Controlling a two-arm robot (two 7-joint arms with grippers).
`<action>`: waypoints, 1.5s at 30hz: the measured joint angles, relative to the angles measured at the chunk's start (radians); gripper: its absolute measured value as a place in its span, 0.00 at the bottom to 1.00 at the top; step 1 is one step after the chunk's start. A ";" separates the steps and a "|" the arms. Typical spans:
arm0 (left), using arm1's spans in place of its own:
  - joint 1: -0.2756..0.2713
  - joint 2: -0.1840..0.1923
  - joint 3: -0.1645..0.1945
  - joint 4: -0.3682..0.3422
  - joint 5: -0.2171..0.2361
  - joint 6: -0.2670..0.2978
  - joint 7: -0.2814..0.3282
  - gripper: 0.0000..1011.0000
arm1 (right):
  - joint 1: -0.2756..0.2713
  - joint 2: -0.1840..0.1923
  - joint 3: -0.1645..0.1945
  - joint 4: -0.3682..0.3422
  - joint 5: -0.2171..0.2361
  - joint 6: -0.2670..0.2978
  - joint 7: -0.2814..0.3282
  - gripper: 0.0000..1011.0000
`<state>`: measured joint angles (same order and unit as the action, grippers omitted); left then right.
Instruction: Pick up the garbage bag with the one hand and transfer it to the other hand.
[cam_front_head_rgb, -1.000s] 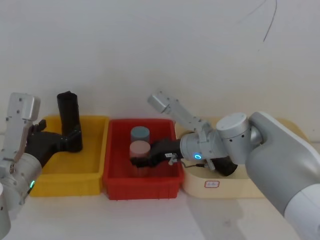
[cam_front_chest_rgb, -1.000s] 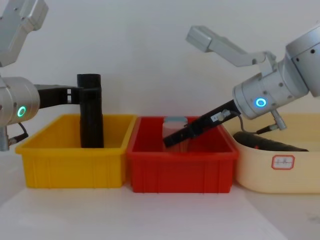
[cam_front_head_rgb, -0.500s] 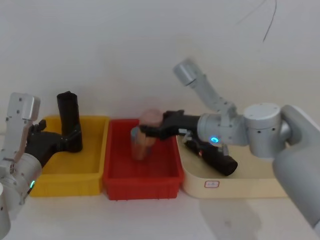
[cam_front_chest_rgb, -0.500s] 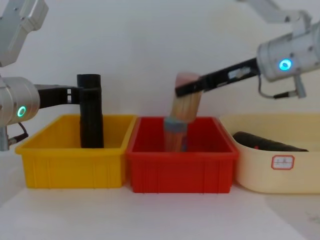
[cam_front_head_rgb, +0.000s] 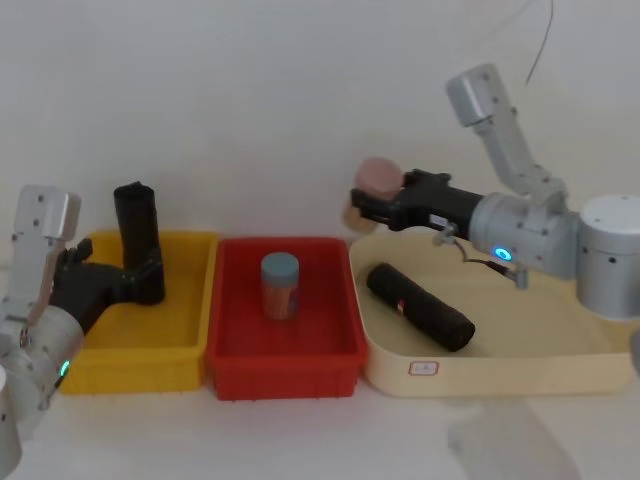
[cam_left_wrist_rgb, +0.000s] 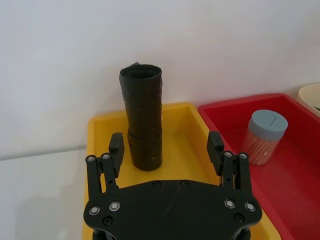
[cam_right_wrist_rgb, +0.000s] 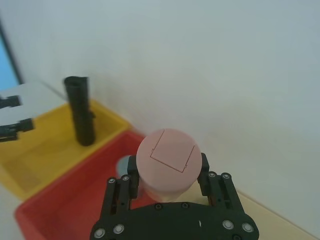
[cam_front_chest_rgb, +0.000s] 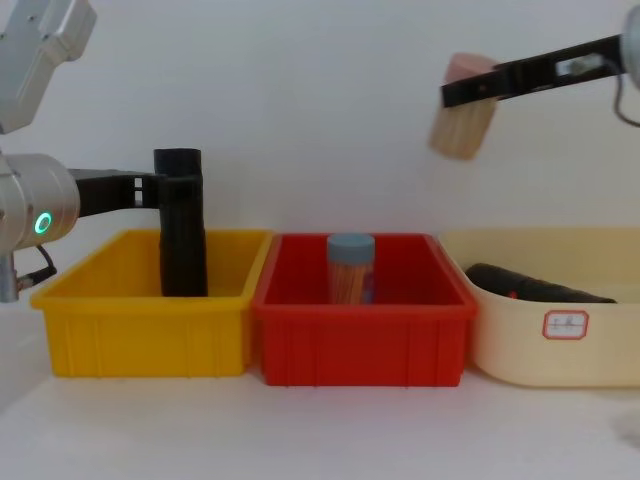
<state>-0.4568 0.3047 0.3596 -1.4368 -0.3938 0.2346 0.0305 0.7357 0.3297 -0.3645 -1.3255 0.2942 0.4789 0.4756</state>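
The garbage bag, a matte black roll with a small red mark, lies on its side in the cream tray; the chest view shows it low behind the tray wall. My left gripper, on the green-ringed arm, stands open above the yellow bin, its fingers either side of an upright hollow black tube without gripping it. My right gripper, on the blue-ringed arm, is shut on a pink-lidded jar and holds it high above the cream tray's left end.
A red bin sits between the yellow bin and the cream tray, with a blue-lidded jar upright in it. All three containers stand in a row close to a white wall. White tabletop lies open in front of them.
My right gripper has lifted the pink-lidded jar out of the red bin and carried it up and rightward over the cream tray. The left arm and black tube have not moved.
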 joint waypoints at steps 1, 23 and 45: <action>0.000 0.000 0.000 0.000 0.000 0.000 0.000 0.99 | 0.000 0.000 0.000 0.000 0.000 0.000 0.000 0.66; 0.000 0.000 0.000 0.000 0.000 0.000 0.000 0.99 | -0.178 0.115 0.113 -0.133 -0.006 0.051 -0.134 0.99; 0.000 0.000 0.000 0.000 0.000 0.000 0.000 0.99 | -0.303 0.086 0.149 -0.226 0.029 -0.041 -0.156 0.99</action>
<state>-0.4568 0.3048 0.3596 -1.4369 -0.3938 0.2346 0.0305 0.4329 0.4161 -0.2158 -1.5518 0.3237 0.4376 0.3196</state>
